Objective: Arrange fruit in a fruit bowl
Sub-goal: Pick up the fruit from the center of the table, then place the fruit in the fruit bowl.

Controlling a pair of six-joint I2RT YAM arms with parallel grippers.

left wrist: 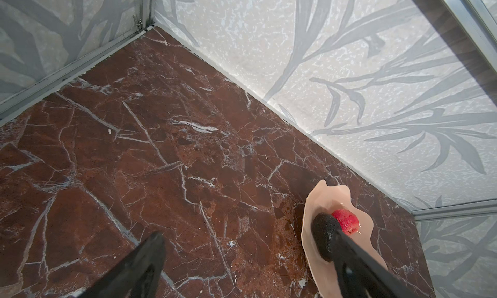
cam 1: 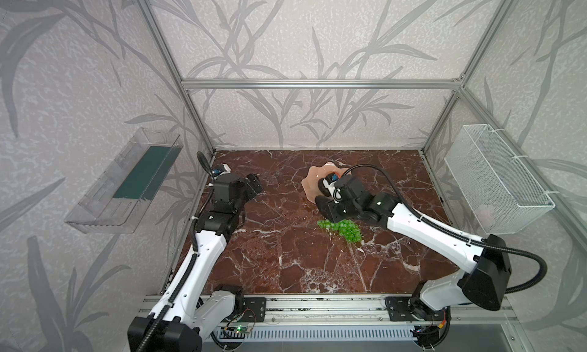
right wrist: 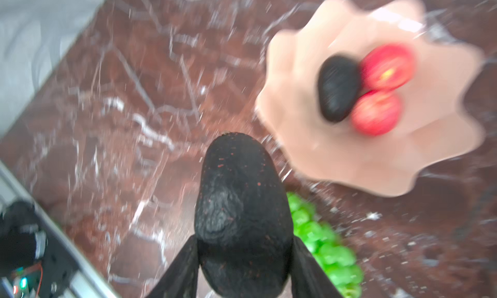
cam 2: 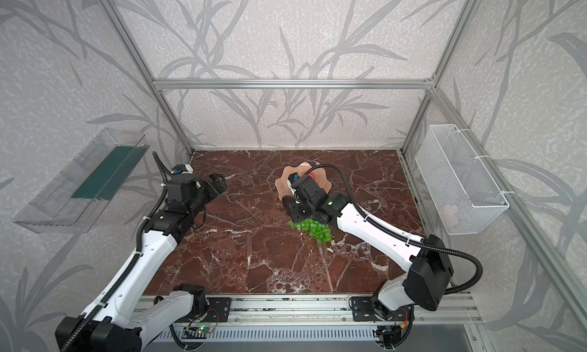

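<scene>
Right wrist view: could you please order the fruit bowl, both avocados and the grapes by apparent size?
1. fruit bowl
2. held avocado, enlarged by nearness
3. grapes, partly hidden
4. avocado in the bowl

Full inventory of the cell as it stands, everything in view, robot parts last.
fruit bowl: 1, peach-pink, scalloped, far middle of the table
apples: 2, red, side by side in the bowl
resting avocado: 1, green-black, in the bowl against the apples
held avocado: 1, green-black, in the right gripper, short of the bowl
grapes: 1 bunch, bright green, on the table near the bowl
tray: 1, clear, left wall
basket: 1, white wire mesh, right wall
table: 1, red-brown marble
left gripper: open, empty
right gripper: shut on the held avocado
</scene>
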